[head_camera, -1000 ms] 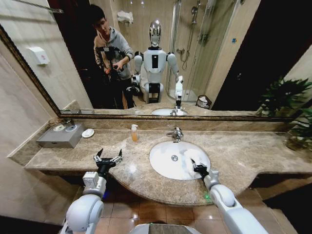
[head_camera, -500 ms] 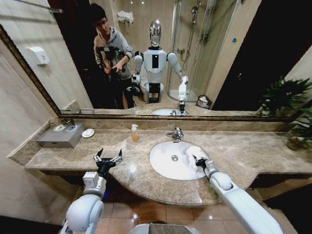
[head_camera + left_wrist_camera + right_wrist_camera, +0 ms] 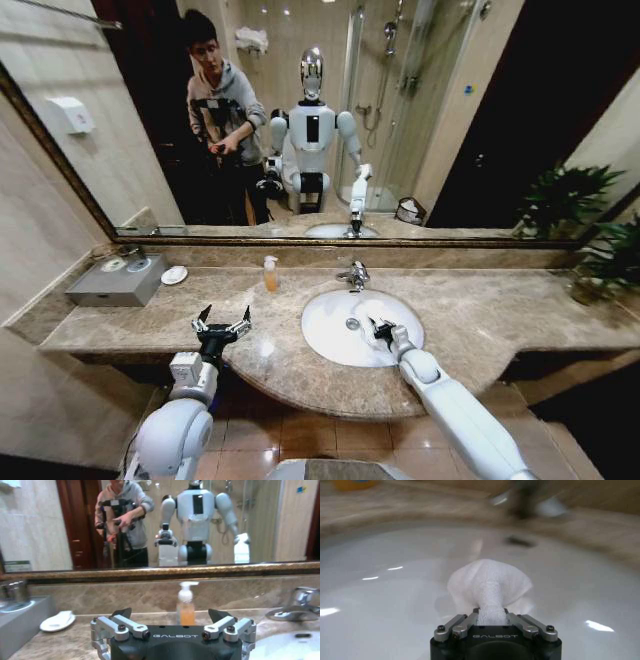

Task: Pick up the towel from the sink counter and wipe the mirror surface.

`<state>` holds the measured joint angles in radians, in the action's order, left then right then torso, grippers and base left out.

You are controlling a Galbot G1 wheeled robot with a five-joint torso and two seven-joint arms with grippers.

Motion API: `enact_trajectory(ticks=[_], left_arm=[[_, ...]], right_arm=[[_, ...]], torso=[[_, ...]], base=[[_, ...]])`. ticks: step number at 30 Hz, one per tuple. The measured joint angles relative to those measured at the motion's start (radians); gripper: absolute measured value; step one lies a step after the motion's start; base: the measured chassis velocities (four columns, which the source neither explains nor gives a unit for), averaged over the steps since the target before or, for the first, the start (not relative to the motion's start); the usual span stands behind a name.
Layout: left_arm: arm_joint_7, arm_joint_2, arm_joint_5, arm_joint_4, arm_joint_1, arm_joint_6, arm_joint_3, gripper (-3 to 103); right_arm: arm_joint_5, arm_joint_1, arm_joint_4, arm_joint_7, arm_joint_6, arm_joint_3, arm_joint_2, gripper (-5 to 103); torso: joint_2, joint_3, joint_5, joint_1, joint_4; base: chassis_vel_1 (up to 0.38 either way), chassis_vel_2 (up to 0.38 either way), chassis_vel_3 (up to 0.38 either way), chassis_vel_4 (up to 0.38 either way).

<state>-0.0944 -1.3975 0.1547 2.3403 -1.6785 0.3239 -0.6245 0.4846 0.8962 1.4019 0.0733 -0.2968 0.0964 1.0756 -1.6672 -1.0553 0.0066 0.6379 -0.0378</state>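
The small white towel hangs bunched in my right gripper, which is shut on it. In the head view that gripper hovers low over the middle of the oval white basin, just in front of the chrome tap. The speckled marble sink counter runs the width of the view. Above it, the wide dark-framed mirror reflects my body and arms. My left gripper is open and idle above the counter to the left of the basin, and the left wrist view shows its fingers spread apart.
An orange soap bottle stands near the mirror, left of the tap. A grey box and a small white dish sit at the far left. A potted plant occupies the far right end of the counter.
My right gripper has carried the towel from the basin's right rim leftward to the basin's middle. The head camera has shifted slightly. The left arm has not moved.
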Motion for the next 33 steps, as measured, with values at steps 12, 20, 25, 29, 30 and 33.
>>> enact_trajectory(ticks=[12, 20, 25, 29, 30, 33], left_arm=[[0.0, 0.0, 0.0, 0.0, 0.0, 0.0, 0.0, 100], [0.0, 0.0, 0.0, 0.0, 0.0, 0.0, 0.0, 100], [0.0, 0.0, 0.0, 0.0, 0.0, 0.0, 0.0, 100], [0.0, 0.0, 0.0, 0.0, 0.0, 0.0, 0.0, 100], [0.0, 0.0, 0.0, 0.0, 0.0, 0.0, 0.0, 100], [0.0, 0.0, 0.0, 0.0, 0.0, 0.0, 0.0, 100]], right_arm=[[0.311, -0.308, 0.083, 0.05, -0.214, 0.365, -0.317, 13], [0.226, -0.296, -0.053, 0.008, -0.199, 0.365, -0.278, 13], [0.193, -0.302, -0.132, -0.013, -0.199, 0.346, -0.18, 13], [0.2, -0.316, -0.126, -0.01, -0.222, 0.367, -0.109, 13], [0.2, -0.316, -0.126, -0.01, -0.222, 0.367, -0.109, 13], [0.24, -0.33, -0.101, 0.012, -0.236, 0.394, -0.025, 13]], torso=[[-0.001, 0.002, -0.006, -0.001, 0.0021], [-0.001, 0.002, -0.0065, -0.001, 0.002], [-0.001, 0.002, -0.0073, -0.001, 0.0022], [-0.001, 0.002, -0.0071, -0.001, 0.0027], [-0.001, 0.002, -0.0071, -0.001, 0.0027], [-0.001, 0.002, -0.0069, 0.0, 0.0022]], base=[[0.005, 0.017, 0.014, 0.004], [0.0, 0.0, 0.0, 0.0], [0.0, 0.0, 0.0, 0.0], [0.0, 0.0, 0.0, 0.0], [0.0, 0.0, 0.0, 0.0], [0.0, 0.0, 0.0, 0.0]])
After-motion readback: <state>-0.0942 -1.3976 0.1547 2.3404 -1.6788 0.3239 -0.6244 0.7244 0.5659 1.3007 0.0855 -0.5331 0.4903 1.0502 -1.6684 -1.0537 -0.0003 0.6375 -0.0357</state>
